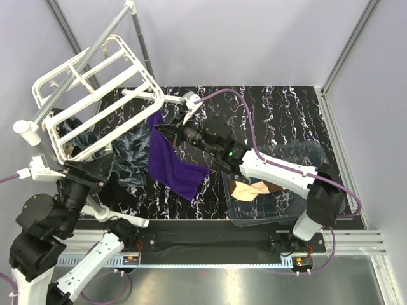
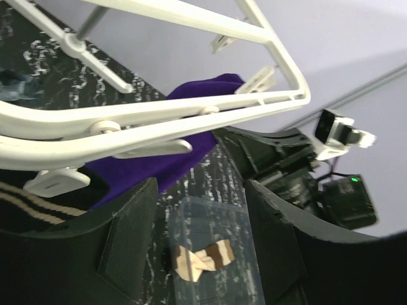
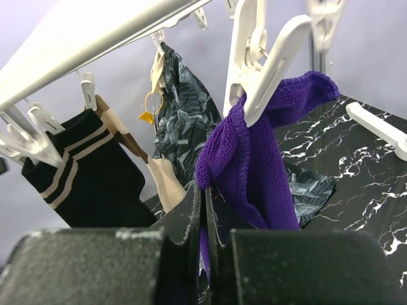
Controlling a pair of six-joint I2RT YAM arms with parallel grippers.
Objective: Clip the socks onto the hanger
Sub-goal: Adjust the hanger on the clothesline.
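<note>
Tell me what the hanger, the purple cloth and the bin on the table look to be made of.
Hanger: likely moulded plastic, smooth white with a slight sheen and rounded bars.
Purple cloth: a knit or terry-like fabric, matte; looped ribbing shows and it drapes softly.
Bin: clear, probably rigid plastic; the marbled table shows through its walls.

1. Large white plastic rectangular drying hanger (image 3: pixel 76 47) with parallel crossbars: it hangs tilted, with small white clips dangling along its rim.
2. Black sock with two beige stripes (image 3: pixel 82 178): clipped under the hanger's rim, hanging straight.
3. Beige sock with dark brown cuff (image 3: pixel 164 181): clipped to the hanger just beside the black one.
4. Purple knitted sock (image 3: pixel 254 165): pinched by a clip at the hanger's corner, drooping limp.
5. Beige-and-brown sock (image 1: pixel 251 190): crumpled and unclipped, well apart from the hanger.
</note>
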